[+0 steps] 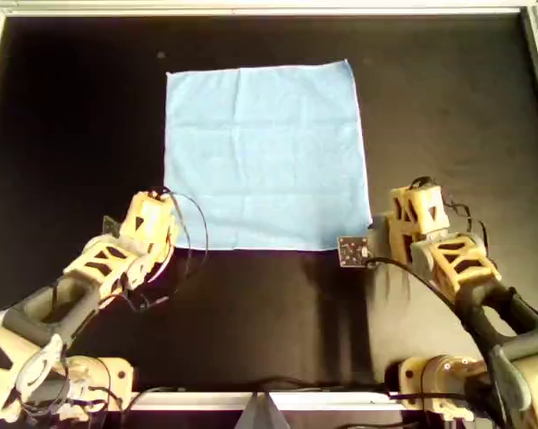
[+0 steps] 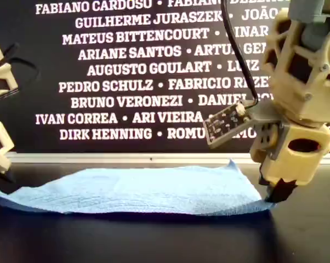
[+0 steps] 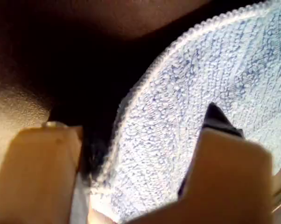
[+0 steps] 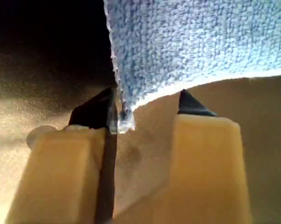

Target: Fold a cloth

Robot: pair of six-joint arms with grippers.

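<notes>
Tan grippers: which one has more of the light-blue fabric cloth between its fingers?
My first gripper: the light-blue fabric cloth fills its open gap. My second gripper has only a corner tip there.

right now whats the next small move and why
Probably close both sets of jaws. My first gripper and my second gripper each stand open around a near corner of the cloth, which lies flat and unfolded on the table.

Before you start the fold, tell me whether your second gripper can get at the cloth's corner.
Probably yes. My second gripper is open with a corner of the cloth hanging between its fingertips, and nothing blocks it; closing should catch it.
</notes>
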